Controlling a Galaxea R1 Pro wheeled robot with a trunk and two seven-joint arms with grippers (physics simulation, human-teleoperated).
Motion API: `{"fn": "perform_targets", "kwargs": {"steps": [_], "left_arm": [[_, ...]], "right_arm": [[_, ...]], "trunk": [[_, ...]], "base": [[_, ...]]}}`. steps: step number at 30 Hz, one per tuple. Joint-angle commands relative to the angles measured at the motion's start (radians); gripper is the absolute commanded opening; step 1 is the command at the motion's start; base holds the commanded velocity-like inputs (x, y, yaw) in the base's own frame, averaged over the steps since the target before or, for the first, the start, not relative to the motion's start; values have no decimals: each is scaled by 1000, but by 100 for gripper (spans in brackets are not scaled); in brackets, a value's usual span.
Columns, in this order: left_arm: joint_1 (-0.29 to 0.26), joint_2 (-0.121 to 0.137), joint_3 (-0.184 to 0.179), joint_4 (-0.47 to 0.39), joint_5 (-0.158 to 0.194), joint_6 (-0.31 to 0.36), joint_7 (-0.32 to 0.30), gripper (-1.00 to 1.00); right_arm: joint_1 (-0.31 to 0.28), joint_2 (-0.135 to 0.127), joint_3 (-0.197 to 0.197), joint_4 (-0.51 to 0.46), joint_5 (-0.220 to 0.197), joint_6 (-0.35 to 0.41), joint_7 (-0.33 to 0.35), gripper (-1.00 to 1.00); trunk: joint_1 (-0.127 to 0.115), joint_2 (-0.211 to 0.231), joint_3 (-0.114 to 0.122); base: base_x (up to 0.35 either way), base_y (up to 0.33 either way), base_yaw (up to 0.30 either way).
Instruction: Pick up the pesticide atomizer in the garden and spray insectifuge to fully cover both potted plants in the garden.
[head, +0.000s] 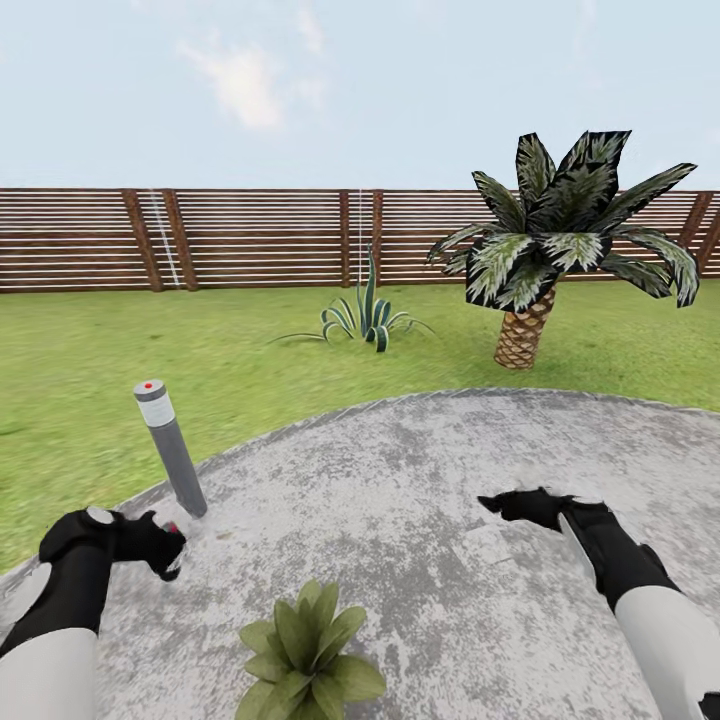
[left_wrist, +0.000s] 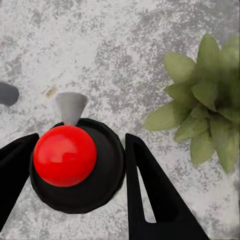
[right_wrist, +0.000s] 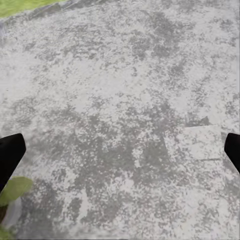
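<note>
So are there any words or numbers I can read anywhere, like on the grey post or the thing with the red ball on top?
None: no words or numbers can be read.
Grey post: only a red dot on top, no writing.
Thing with the red ball between the left pincer's fingers: no label visible from above.
Fence: plain slats.

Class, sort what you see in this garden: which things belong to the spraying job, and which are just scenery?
Job: pesticide atomizer, in the left hand; potted plant.
Scenery: bollard lamp; palm; spiky plant; fence.
</note>
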Motion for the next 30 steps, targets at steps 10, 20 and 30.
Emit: {"fn": "perform_targets", "kwargs": {"steps": [10, 20, 30], "left_arm": [[-2, 24, 0, -15, -7, -229, -308, -100], [-2, 22, -170, -13, -8, -291, -372, -100], [-2, -32, -314, -11, -7, -289, -372, -100]], "right_arm": [[-21, 177, 78, -14, 47, 41, 282, 100], [-22, 289, 81, -18, 199, 51, 533, -100], [-22, 292, 350, -80, 200, 51, 599, -100]], "trunk": [[0, -1, -1], [0, -1, -1], [0, -1, -1]], "base": [[0, 0, 0], [0, 0, 0], [0, 0, 0]]}}
